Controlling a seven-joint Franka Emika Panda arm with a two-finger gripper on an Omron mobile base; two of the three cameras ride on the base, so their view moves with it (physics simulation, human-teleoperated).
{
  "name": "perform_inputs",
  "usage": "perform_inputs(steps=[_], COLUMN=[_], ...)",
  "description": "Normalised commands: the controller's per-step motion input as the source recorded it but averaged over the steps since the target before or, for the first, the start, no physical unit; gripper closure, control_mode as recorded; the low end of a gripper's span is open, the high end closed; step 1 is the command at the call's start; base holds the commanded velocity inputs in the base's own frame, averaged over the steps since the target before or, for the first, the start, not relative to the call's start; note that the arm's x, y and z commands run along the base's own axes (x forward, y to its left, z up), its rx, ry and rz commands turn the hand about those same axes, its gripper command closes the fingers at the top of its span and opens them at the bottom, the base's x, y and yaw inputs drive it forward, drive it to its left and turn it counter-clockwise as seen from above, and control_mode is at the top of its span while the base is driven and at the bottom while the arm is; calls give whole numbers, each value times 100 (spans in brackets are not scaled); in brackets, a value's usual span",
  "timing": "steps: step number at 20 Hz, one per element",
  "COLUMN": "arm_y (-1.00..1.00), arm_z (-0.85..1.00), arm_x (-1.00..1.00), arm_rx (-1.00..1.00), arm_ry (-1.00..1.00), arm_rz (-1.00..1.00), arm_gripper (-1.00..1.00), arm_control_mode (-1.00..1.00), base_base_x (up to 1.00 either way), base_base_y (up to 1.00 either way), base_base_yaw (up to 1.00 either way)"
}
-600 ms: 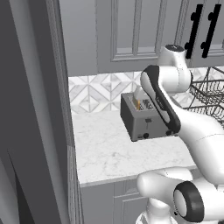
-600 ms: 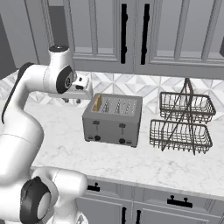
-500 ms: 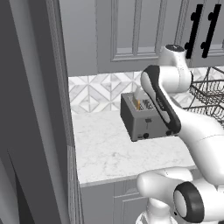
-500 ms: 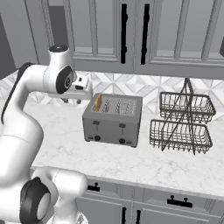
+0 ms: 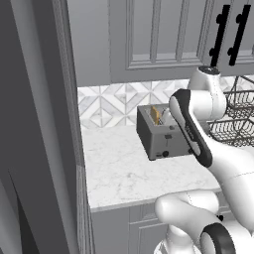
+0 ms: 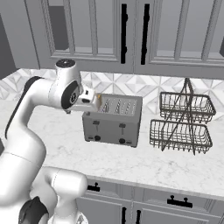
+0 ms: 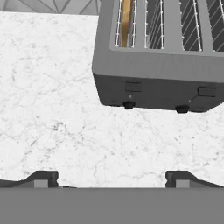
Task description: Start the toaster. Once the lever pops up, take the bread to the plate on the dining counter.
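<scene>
Early stage: pale tan bread slice sits in dark grey boxy toaster, small black lever unpressed; end effector released, empty, hovering above.

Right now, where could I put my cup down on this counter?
Bare marble lies in front of the toaster toward the counter edge, and left of it by the tall cabinet. It's crowded to the right, where the wire rack stands close.

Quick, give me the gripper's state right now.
Gripper: open, holding nothing, hanging over the counter in front of the toaster.
</scene>
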Motion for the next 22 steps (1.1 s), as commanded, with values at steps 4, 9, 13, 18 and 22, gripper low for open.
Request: perform_inputs(steps=[4, 9, 13, 18, 22], arm_y=[-34, -6, -2, -3, -3], arm_z=[-73, -54, -20, 0, -4], arm_x=[0, 67, 85, 53, 30], arm_rx=[0, 0, 0, 0, 0], arm_ry=[-15, -5, 0, 2, 1], arm_rz=[0, 0, 0, 0, 0], arm_gripper=[-100, -100, 100, 100, 100], arm_control_mode=[-100, -100, -100, -100, -100], base_base_x=[0, 0, 0, 0, 0], base_base_y=[0, 0, 0, 0, 0], base_base_yaw=[0, 0, 0, 0, 0])
